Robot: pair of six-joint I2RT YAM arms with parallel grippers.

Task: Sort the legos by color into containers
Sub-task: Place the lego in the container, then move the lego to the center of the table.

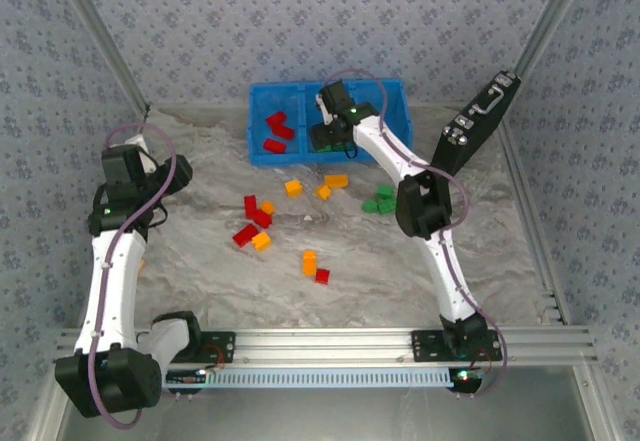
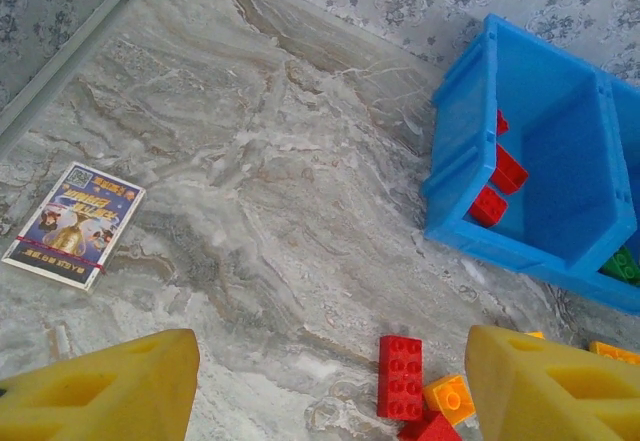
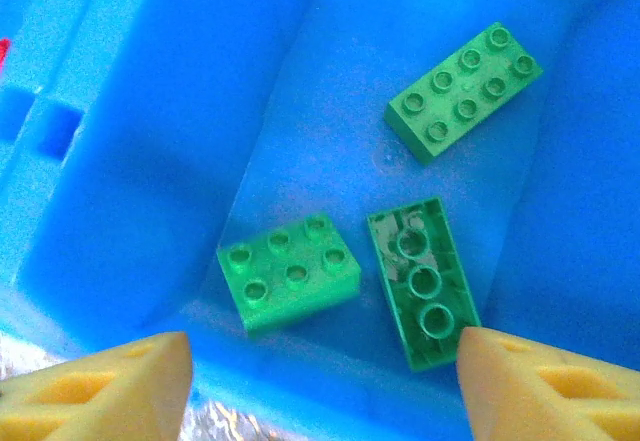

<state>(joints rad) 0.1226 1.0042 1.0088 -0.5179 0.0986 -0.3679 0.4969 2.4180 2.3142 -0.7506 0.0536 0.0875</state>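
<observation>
The blue bin (image 1: 290, 157) stands at the back of the table. My right gripper (image 1: 328, 139) hangs open over its middle compartment. Below the right gripper (image 3: 320, 381) three green legos lie loose on the compartment floor (image 3: 300, 71): one studs-up (image 3: 288, 283), one upside down (image 3: 422, 281), one farther off (image 3: 465, 89). Red legos (image 1: 277, 127) lie in the left compartment. My left gripper (image 2: 335, 391) is open above the marbled table, with nothing between its yellow fingers (image 2: 110, 391). Loose red (image 1: 256, 211), orange (image 1: 293, 187) and green (image 1: 380, 199) legos are scattered mid-table.
A printed card (image 2: 75, 223) lies on the table at the left. A black case (image 1: 478, 121) leans against the back right frame. My left arm (image 1: 125, 176) stands at the table's left side. More orange (image 1: 310, 261) and red (image 1: 322, 275) legos lie nearer the front.
</observation>
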